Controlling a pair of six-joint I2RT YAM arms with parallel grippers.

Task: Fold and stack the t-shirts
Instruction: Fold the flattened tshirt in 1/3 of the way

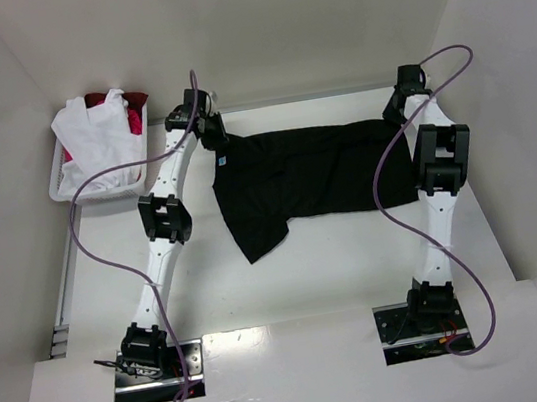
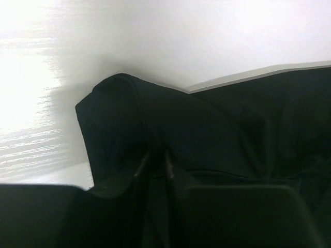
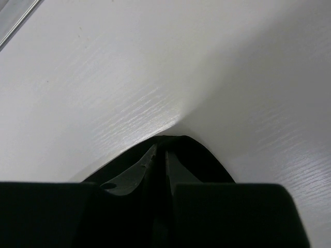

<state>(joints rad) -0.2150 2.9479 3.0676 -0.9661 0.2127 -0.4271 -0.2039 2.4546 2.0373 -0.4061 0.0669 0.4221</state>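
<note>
A large black t-shirt (image 1: 305,177) lies spread across the far middle of the table, a sleeve hanging toward the near left and a small light-blue label (image 1: 223,160) at its left end. My left gripper (image 1: 213,140) is shut on the shirt's far left edge; in the left wrist view (image 2: 156,164) black cloth fills the gap between the fingers. My right gripper (image 1: 395,113) is shut on the shirt's far right corner; the right wrist view (image 3: 161,151) shows black cloth (image 3: 191,155) pinched there. White (image 1: 92,136) and red (image 1: 137,114) t-shirts lie in the basket.
A white basket (image 1: 73,193) stands at the far left of the table, holding the white and red shirts. White walls close in the table at the back and on both sides. Purple cables loop off both arms.
</note>
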